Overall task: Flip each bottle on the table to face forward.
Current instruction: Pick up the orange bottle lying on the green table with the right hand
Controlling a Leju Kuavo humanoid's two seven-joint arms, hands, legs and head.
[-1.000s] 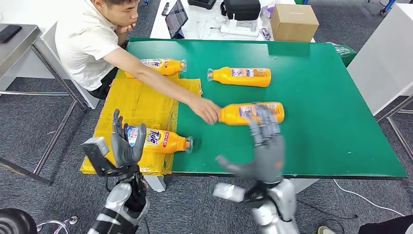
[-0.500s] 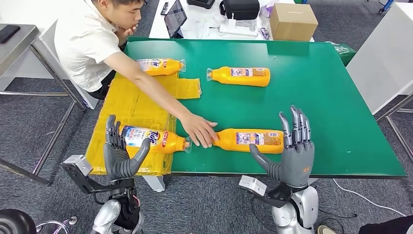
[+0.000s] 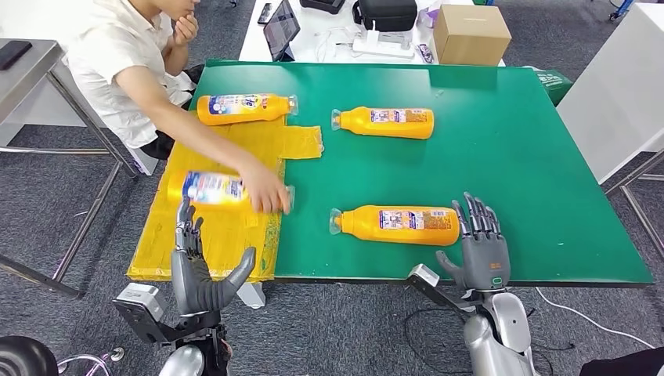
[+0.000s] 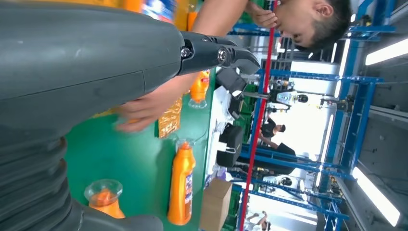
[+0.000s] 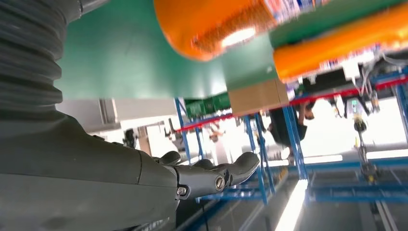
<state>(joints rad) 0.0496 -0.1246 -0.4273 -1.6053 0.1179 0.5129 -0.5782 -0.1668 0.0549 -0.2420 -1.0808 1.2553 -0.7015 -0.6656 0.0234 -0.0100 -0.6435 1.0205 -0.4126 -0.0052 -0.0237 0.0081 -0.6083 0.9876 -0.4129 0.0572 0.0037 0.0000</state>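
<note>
Several orange bottles lie on their sides. One bottle (image 3: 401,225) rests near the front edge of the green table (image 3: 517,157), its base beside my right hand (image 3: 479,252), which is open with fingers up and apart from it. Another bottle (image 3: 384,122) lies mid-table, and a third bottle (image 3: 243,108) lies at the far left. A person's hand (image 3: 266,193) holds a blurred fourth bottle (image 3: 210,189) over the yellow sheet (image 3: 227,157). My left hand (image 3: 196,270) is open at the sheet's front edge, holding nothing. The left wrist view shows the mid-table bottle (image 4: 182,180) and the near bottle's cap (image 4: 102,195).
A person (image 3: 117,63) sits at the table's left side, arm reaching over the yellow sheet. A cardboard box (image 3: 472,35), a bag and a tablet stand on the white table behind. A grey desk (image 3: 23,70) is at the far left.
The person's hand left the front bottle and now moves the left bottle back on the yellow sheet. My right hand dropped lower toward the table's front edge.
</note>
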